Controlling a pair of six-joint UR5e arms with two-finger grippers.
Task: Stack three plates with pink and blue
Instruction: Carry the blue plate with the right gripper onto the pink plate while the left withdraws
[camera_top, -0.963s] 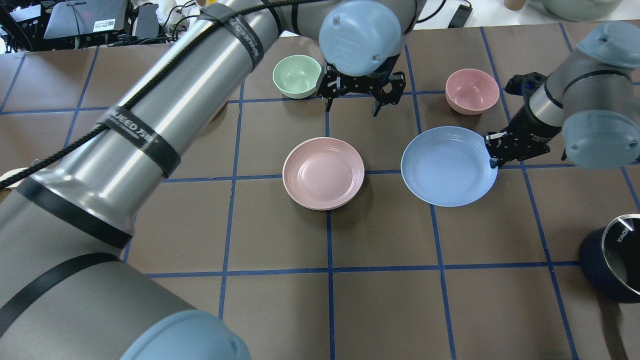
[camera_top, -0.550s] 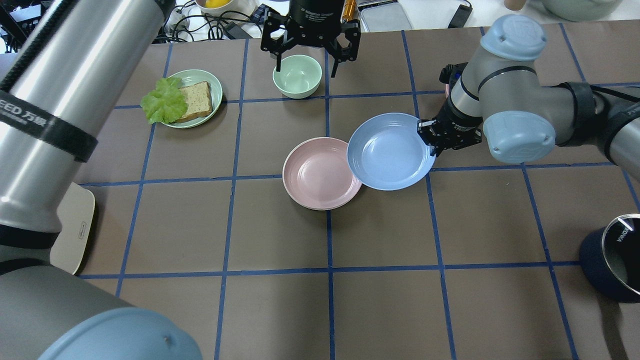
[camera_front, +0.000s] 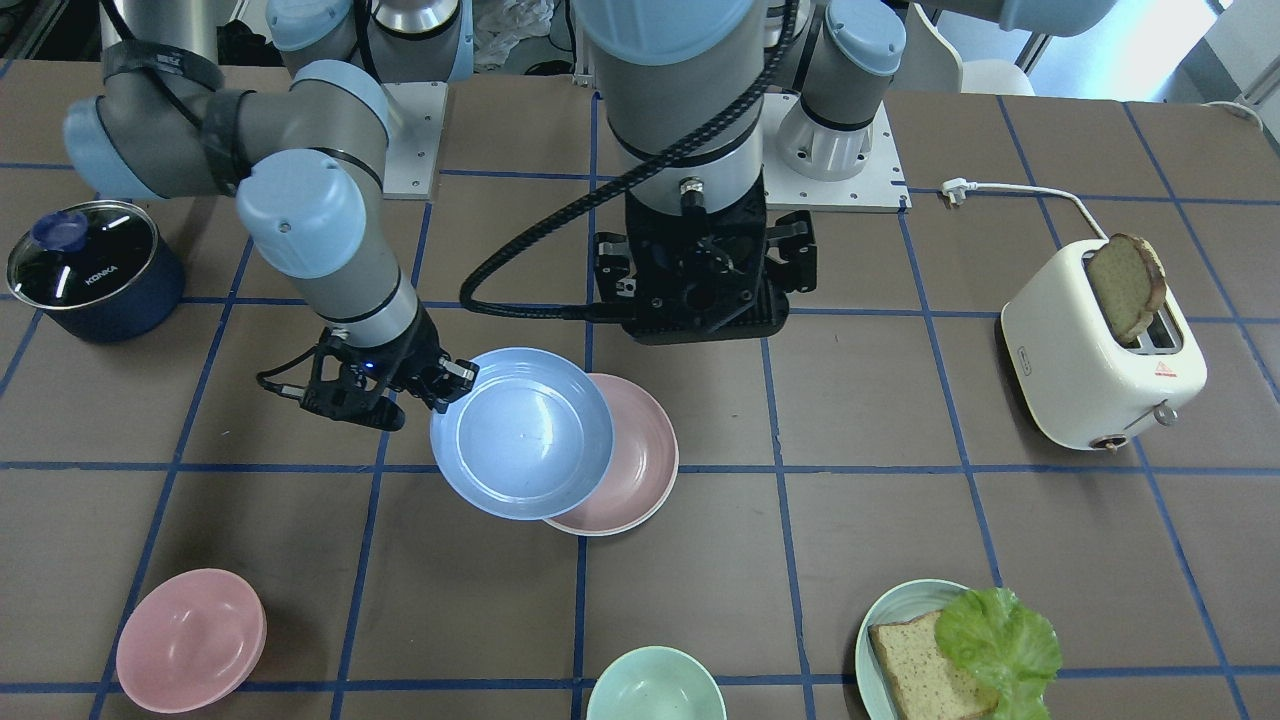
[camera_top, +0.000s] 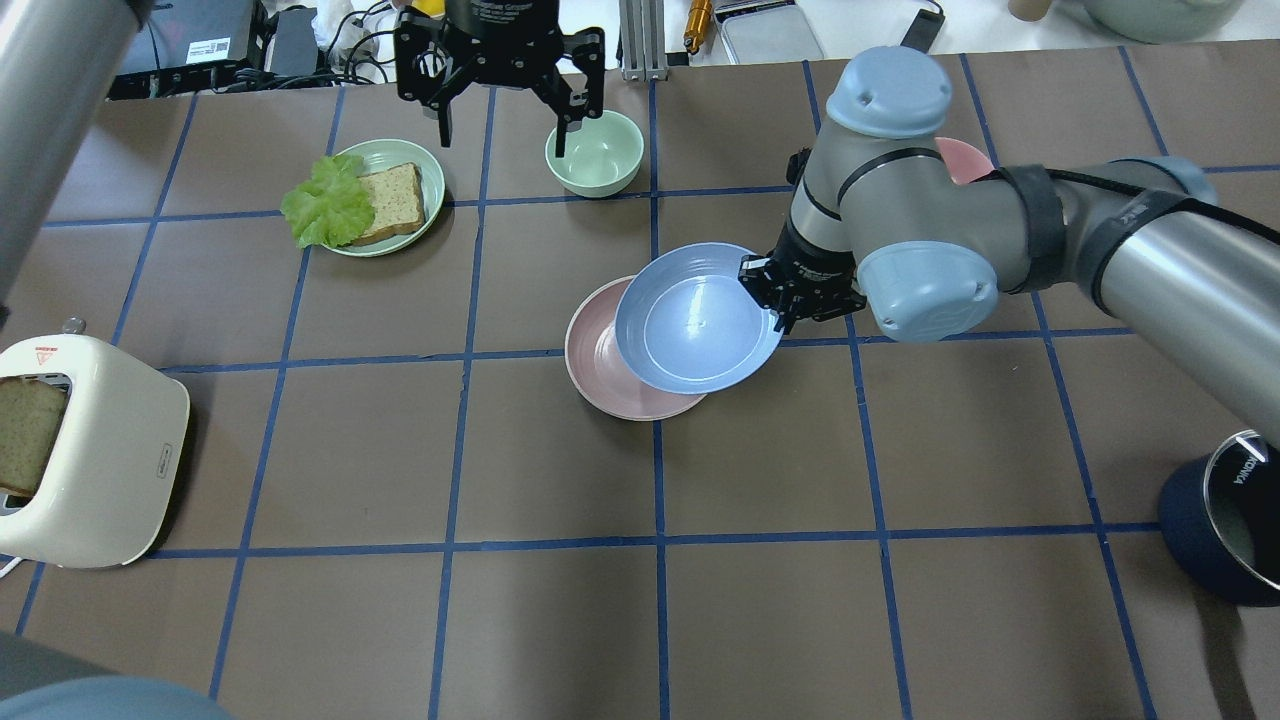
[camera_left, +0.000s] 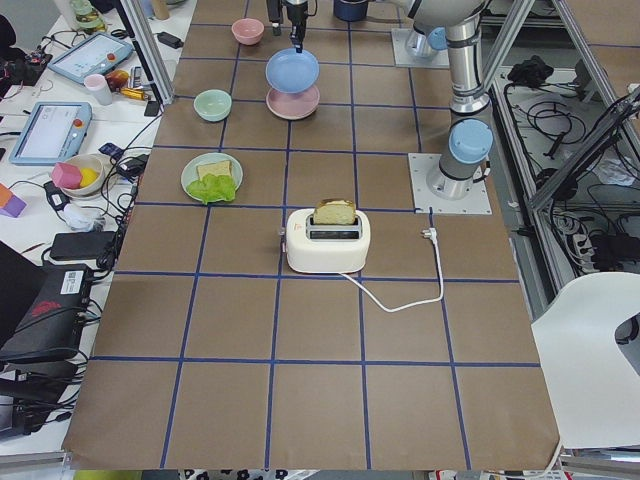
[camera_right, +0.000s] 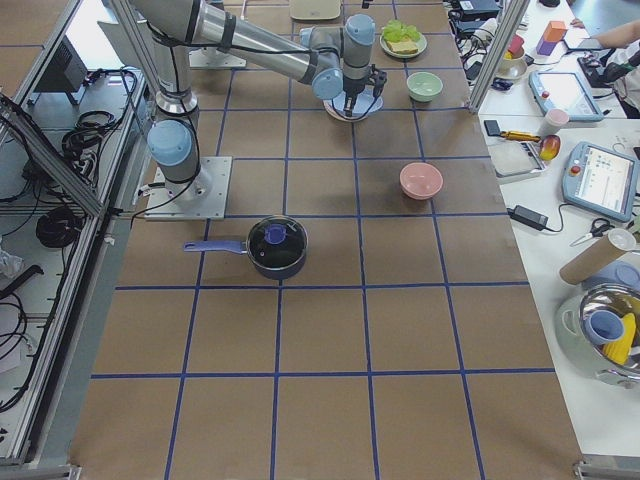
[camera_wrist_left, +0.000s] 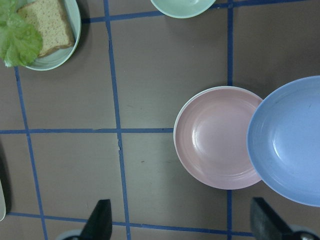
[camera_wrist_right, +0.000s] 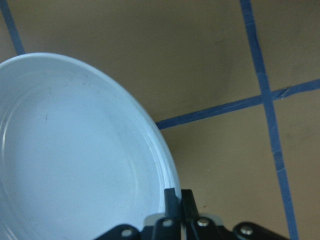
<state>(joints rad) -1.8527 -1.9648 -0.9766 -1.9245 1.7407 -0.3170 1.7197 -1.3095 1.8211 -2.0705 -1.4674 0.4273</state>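
My right gripper (camera_top: 783, 300) is shut on the right rim of the light blue plate (camera_top: 695, 320) and holds it tilted above the table. The blue plate overlaps the right part of the pale pink plate (camera_top: 592, 365), which lies flat on the table. A thin cream-white rim (camera_wrist_left: 186, 106) shows on the pink plate. The blue plate (camera_wrist_right: 75, 150) fills the lower left of the right wrist view. From the front, the blue plate (camera_front: 520, 430) covers the pink plate's (camera_front: 640, 470) left part. My left gripper (camera_top: 500, 140) is open and empty, high over the far side.
A mint bowl (camera_top: 595, 150) and a teal plate with bread and lettuce (camera_top: 365, 200) stand at the far side. A pink bowl (camera_front: 190, 640) is far right, mostly behind my right arm. A toaster (camera_top: 80, 450) stands near left, a dark pot (camera_top: 1230, 520) near right.
My right gripper has carried the blue plate left, from beside the pink plate to partly over it. My left arm has drawn back and left, to the far side.
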